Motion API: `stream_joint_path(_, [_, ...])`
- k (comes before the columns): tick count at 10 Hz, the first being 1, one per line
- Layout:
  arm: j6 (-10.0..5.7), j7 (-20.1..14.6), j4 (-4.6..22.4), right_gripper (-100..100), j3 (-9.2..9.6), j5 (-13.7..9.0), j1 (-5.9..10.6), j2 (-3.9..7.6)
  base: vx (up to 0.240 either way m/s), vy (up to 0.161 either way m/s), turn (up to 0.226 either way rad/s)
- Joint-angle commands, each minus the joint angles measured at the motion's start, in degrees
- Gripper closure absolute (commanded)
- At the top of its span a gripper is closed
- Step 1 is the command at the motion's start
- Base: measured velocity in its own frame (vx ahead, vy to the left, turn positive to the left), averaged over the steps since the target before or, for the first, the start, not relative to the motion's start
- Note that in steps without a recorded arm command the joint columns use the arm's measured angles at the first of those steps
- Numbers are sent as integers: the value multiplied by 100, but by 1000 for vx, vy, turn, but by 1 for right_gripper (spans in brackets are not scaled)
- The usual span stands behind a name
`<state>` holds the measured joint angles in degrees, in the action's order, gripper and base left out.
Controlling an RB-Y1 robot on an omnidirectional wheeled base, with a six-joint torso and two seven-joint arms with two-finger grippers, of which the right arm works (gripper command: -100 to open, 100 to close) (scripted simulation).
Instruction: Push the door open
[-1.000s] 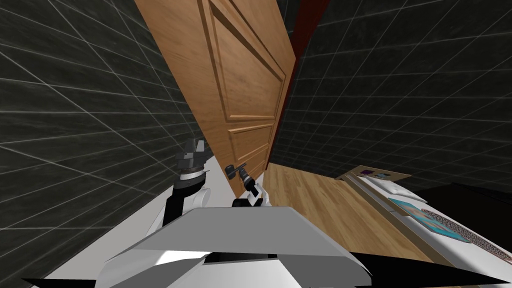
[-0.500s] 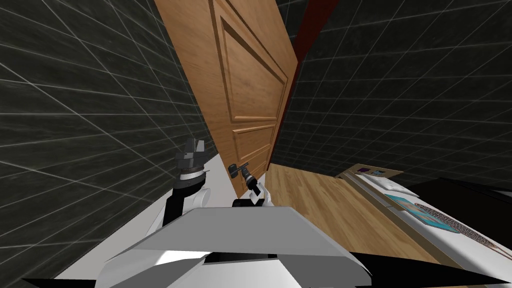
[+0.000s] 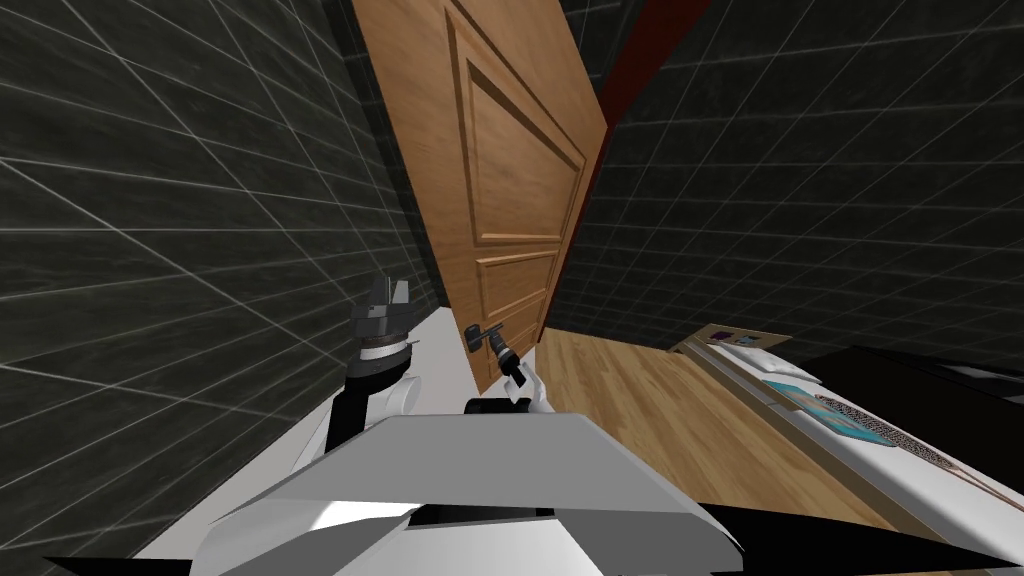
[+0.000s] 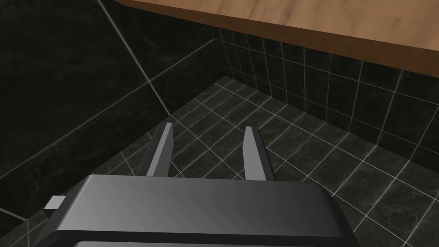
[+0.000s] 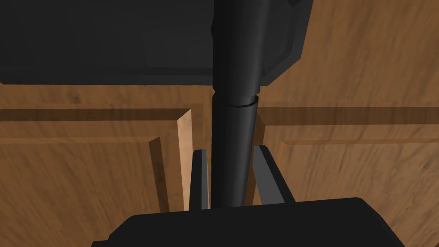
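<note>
A brown panelled wooden door (image 3: 520,180) stands ajar ahead, its hinged edge beside a dark red frame (image 3: 640,60). Its dark lever handle (image 3: 478,332) sits low on the door. My right gripper (image 3: 490,340) is shut on that handle. In the right wrist view the lever (image 5: 233,141) runs between both fingers (image 5: 266,171), with the dark handle plate (image 5: 107,38) beyond and door panels (image 5: 85,180) behind. My left gripper (image 3: 387,293) is raised beside the tiled wall, left of the door, and is open with nothing between its fingers (image 4: 209,141).
Dark tiled walls (image 3: 150,200) close in on the left and right (image 3: 800,200). A wooden floor (image 3: 640,410) lies past the door. At the right stands a long low bed-like piece (image 3: 850,430) with patterned covers. The left wrist view shows the door's edge (image 4: 300,21) near.
The whole head view has shifted, so I have moved. The door and handle sit further right, and my right arm reaches further with the handle. My left arm keeps its pose.
</note>
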<state>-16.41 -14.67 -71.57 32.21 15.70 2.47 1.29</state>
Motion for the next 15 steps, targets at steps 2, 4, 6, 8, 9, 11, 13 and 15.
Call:
stream_joint_path(2, [28, 54, 38, 100, -185, -43, 15, -61, 86, 192, -74])
stream_joint_path(4, [28, 84, 53, 100, -319, -82, 36, -181, 63, 185, -72])
stream_joint_path(6, [24, 83, 69, 100, -358, -93, 54, -198, 47, 129, -64])
stream_joint_path(8, [21, 114, 76, 100, -536, -136, 89, -45, 80, 151, -67])
stream_joint_path(9, [21, 126, 83, 100, -596, -151, 95, -7, 77, 180, -77])
stream_joint_path(11, [21, 155, 98, 100, -730, -183, 110, 38, 92, 183, -70])
stream_joint_path(13, [21, 185, 114, 100, -873, -218, 126, 31, 116, 193, -79])
stream_joint_path(15, [22, 214, 130, 100, -1010, -251, 141, -28, 89, 202, -84])
